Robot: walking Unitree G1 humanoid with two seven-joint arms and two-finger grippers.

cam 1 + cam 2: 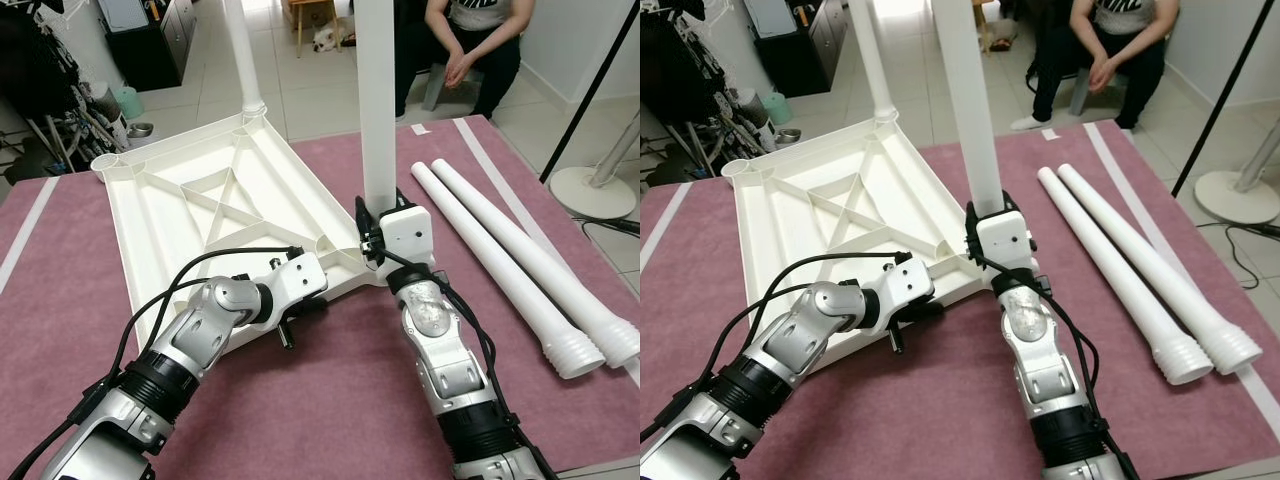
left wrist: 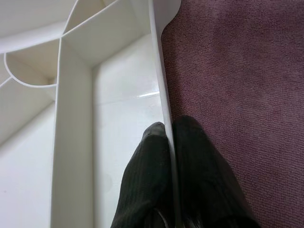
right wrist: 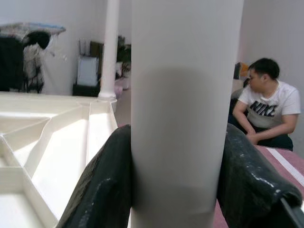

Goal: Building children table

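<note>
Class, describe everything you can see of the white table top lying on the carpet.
The table top is white moulded plastic, lying upside down on the purple carpet, its underside showing crossed ribs and a raised rim. One leg stands upright in its far corner socket; a second leg stands at the near right corner, gripped by the right end effector. The far left corner socket is empty. The left end effector pinches the near rim, one finger on each side.
</note>
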